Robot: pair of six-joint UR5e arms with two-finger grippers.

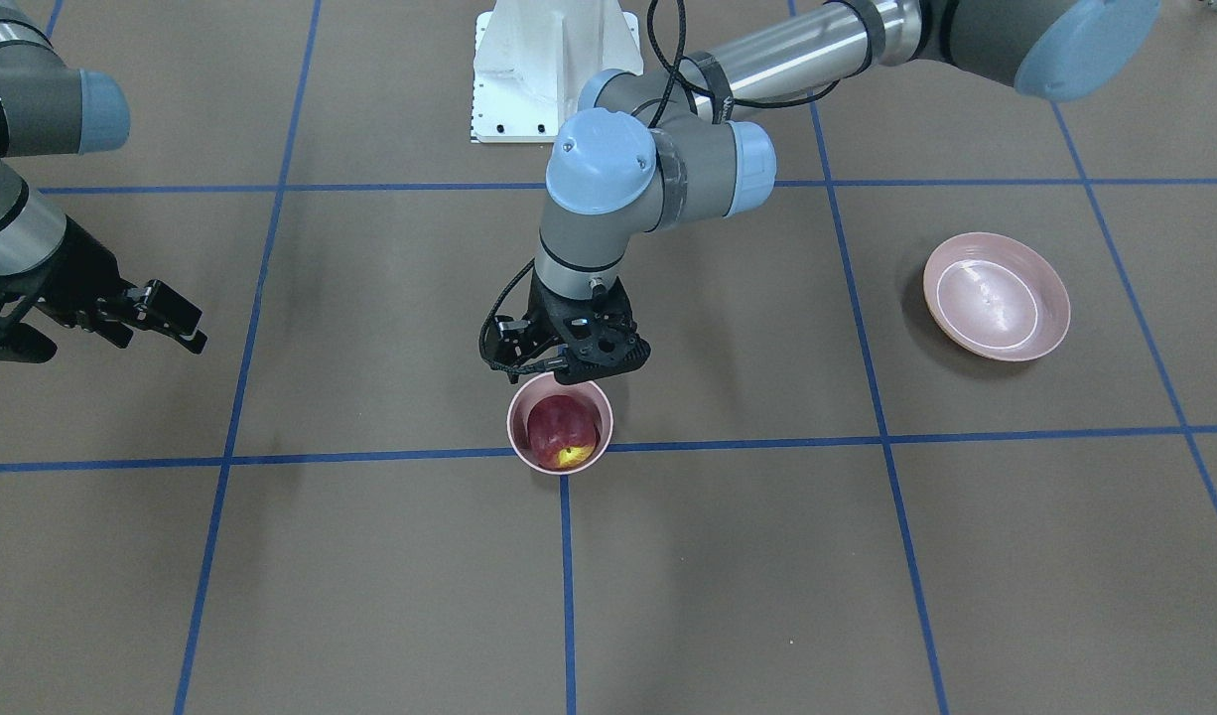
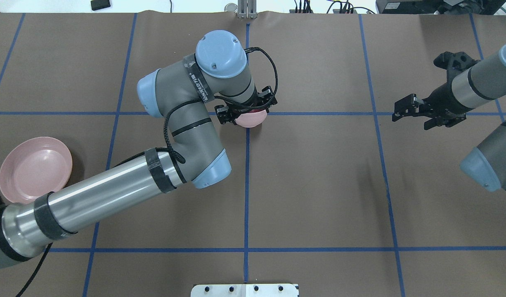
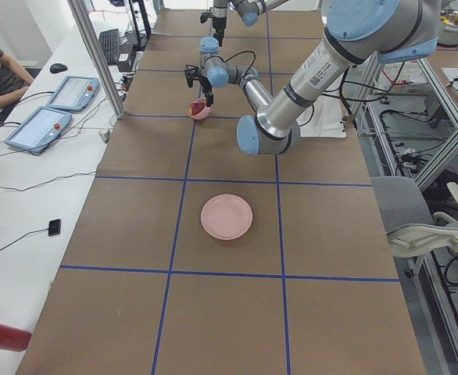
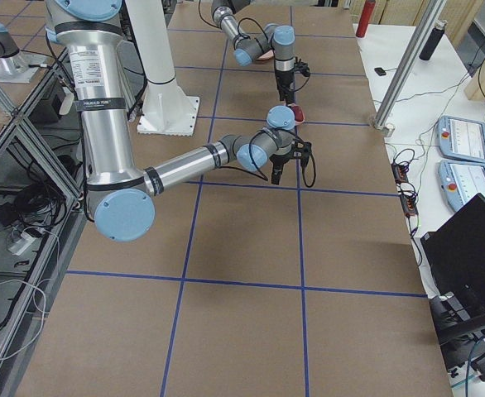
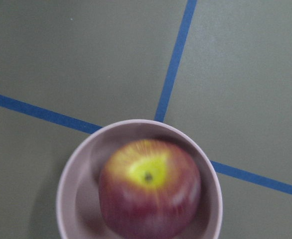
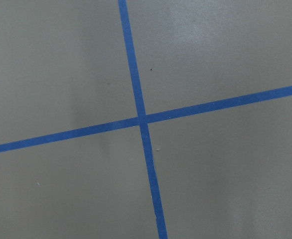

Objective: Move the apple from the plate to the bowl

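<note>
Red apple (image 1: pixel 559 427) lay inside the bowl (image 1: pixel 517 412), well apart from the plate (image 1: pixel 1055 298). My left pincer (image 1: pixel 569 369) hung just above, spread wide, holding nothing. Best exit, I judged: straight up, clearing the rim.

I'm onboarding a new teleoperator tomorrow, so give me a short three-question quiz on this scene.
1. True or false: the plate stands apart from the bowl, with nothing on it.
2. The left gripper hangs over: A the plate, B the bowl.
3. What colour surrounds the stem of the apple?
Key: 1 true; 2 B; 3 yellow.
</note>
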